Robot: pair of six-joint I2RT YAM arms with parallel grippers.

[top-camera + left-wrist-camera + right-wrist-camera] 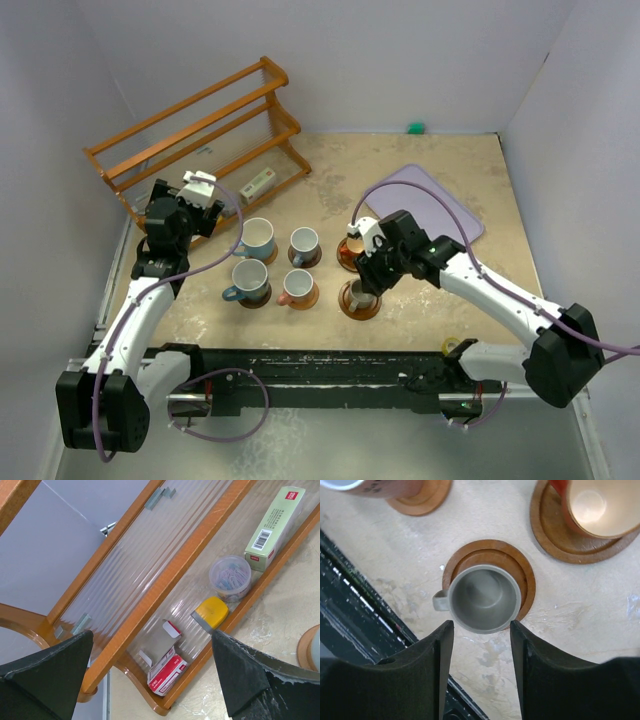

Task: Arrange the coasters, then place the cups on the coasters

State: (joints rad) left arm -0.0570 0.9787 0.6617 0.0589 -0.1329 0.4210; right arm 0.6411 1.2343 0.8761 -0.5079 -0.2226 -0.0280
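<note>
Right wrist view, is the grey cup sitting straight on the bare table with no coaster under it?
No, the grey cup stands upright on a round wooden coaster, whose rim shows around it.

My gripper (152, 642) stands wide apart, fingers (47, 680) filling the lower corners. A wooden rack (175, 570) crosses the frame diagonally, holding a green box (274, 527) upper right, a clip tub (230, 577) and a staple box (165, 667) at lower centre.

Left arm (130, 315): rises from its base, elbow bent, wrist turned toward the wooden rack (190, 125).
Left gripper (152, 636): just in front of the rack's lowest shelf, jaws wide apart, nothing between them.
Right arm (495, 290): reaches leftward, well to the right of the rack.
Right gripper (481, 625): points down at a slant, jaws parted.
</note>
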